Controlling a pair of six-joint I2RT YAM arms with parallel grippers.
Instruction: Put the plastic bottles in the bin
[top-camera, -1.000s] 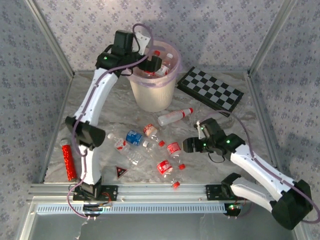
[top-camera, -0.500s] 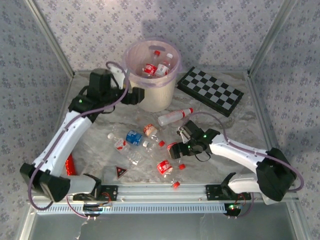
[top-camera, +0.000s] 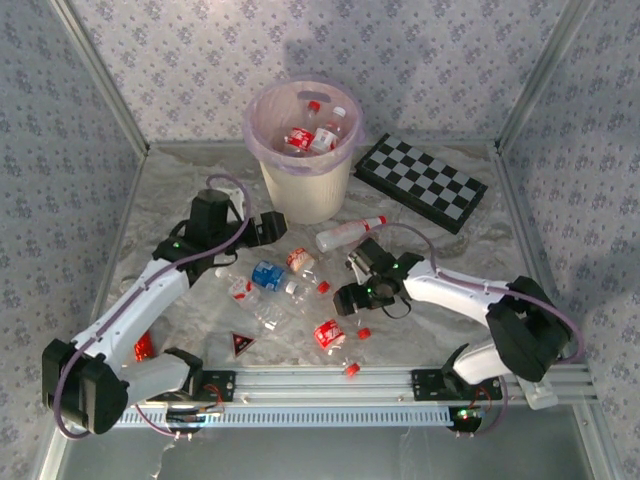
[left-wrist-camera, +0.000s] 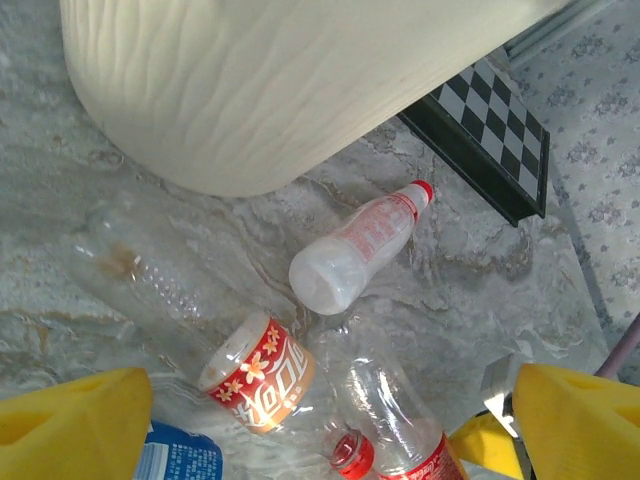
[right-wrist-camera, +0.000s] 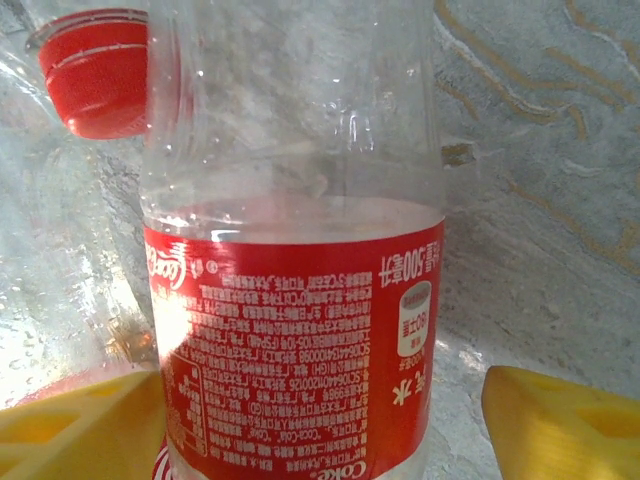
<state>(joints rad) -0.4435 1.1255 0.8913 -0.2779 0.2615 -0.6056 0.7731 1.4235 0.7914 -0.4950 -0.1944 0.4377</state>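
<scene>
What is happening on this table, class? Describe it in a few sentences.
The robot is clearing plastic bottles into the bin. A few already lie inside; several lie scattered on the table. The right gripper, open, straddles a red-labelled bottle. The left gripper hovers open near the bin's base, holding nothing.

Checkerboard (top-camera: 424, 182): flat, black-and-white squares, dark border, lying on the grey marbled table (top-camera: 480, 265). Small dark triangular piece with red mark (top-camera: 241, 345): well apart from the checkerboard, down-left of it, near the aluminium rail (top-camera: 330, 380). Floral-patterned wall (top-camera: 430, 60) stands behind the checkerboard.
</scene>
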